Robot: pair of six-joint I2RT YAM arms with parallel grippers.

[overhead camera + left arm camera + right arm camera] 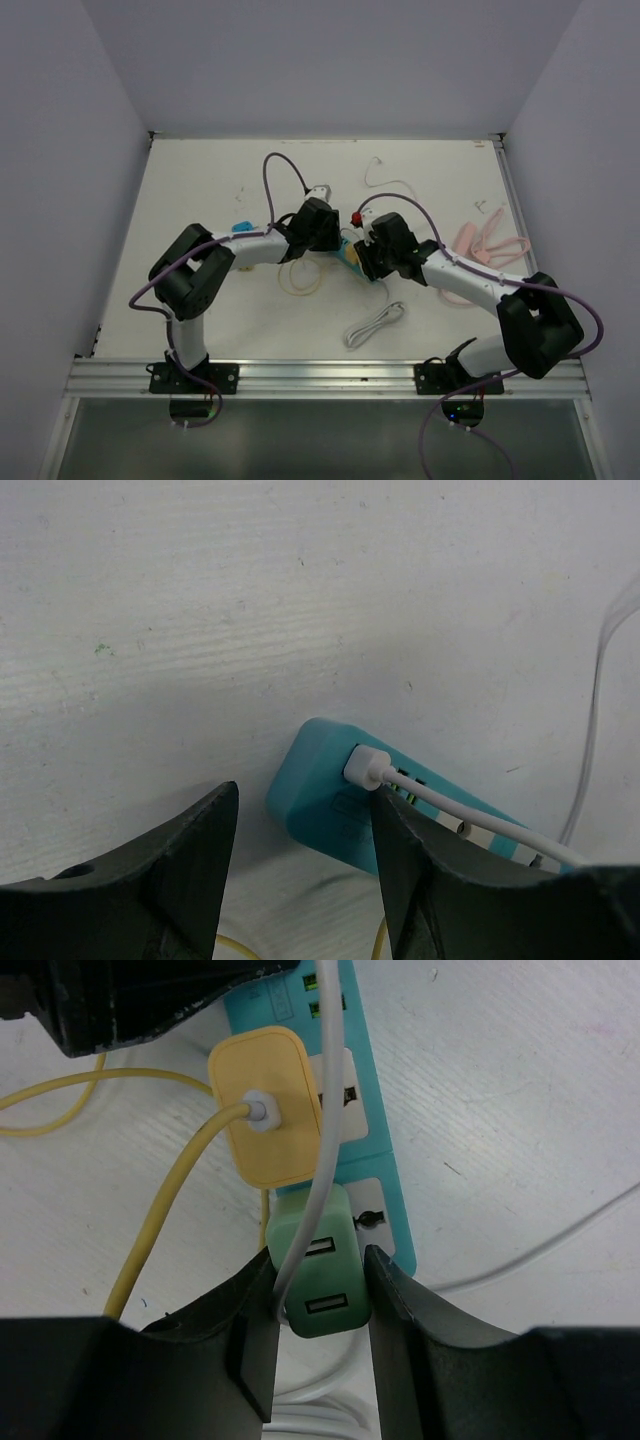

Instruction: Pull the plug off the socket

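Both arms are reaching in over the middle of the white tabletop (200, 190), meeting at the teal plastic power strip (385, 1170) that lies flat between them. The right gripper (320, 1258) has the job in hand. Its two black fingers (400, 1310) are squeezed in on either side of the mint-green two-port USB charger plug (325, 1305), pressed against its flanks. That plug sits seated in the strip's end outlet, the one nearest that wrist.

A thin white cable (335, 1080) runs lengthwise over the strip and across the green plug's face. It slips down between the plug and the finger on the left of the right wrist view. In the next outlet along, just beside the green plug, a pale yellow square charger block (270, 1110) is plugged in too. Its yellow cable (170, 1210) curves off across the table.

At the strip's other end is the left gripper (305, 810). Its jaws stand wide apart with nothing clamped between them. The teal end lies on the table just ahead of the gap, close against the finger on the right of the left wrist view. A white USB connector (365, 768) is pushed into the top face near that end, with the white cable trailing from it.

Nearer the front rail, a loosely coiled white cord (375, 325) rests on the table, apart from the strip.
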